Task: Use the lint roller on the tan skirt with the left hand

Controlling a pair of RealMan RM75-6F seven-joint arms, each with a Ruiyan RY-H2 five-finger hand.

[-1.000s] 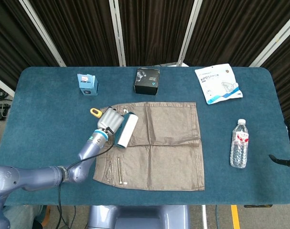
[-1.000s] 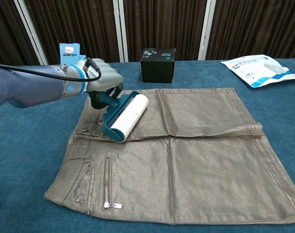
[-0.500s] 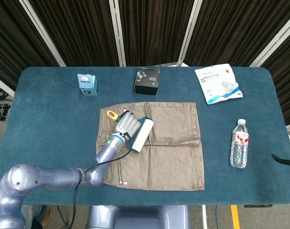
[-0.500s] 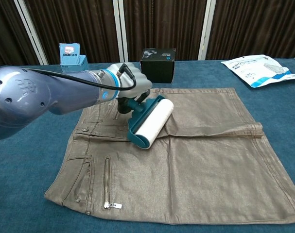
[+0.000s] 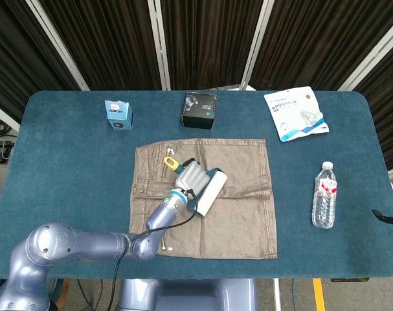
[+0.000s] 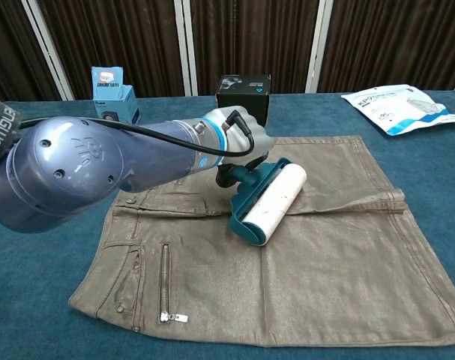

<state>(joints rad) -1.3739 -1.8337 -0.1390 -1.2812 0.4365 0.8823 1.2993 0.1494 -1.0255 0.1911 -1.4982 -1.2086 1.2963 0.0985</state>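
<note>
The tan skirt [image 5: 235,220] [image 6: 339,255] lies flat on the blue table, waistband and zip toward the left. My left hand [image 5: 190,175] [image 6: 240,138] grips the teal handle of the lint roller [image 5: 209,192] [image 6: 270,202]. Its white roll lies on the skirt near the middle fold. The handle's yellow end [image 5: 171,162] sticks out behind the hand in the head view. My right hand is out of sight in the chest view; only its dark tip shows at the right edge of the head view.
A black box [image 5: 200,110] [image 6: 243,99] stands behind the skirt, a small blue box [image 5: 119,115] [image 6: 112,84] at the back left. A white mask packet [image 5: 294,113] [image 6: 402,108] lies at the back right. A water bottle [image 5: 324,195] lies right of the skirt.
My left hand has rolled the lint roller rightward across the skirt, from near the waistband to about the middle. The dark part at the right edge has nearly left the head view.
</note>
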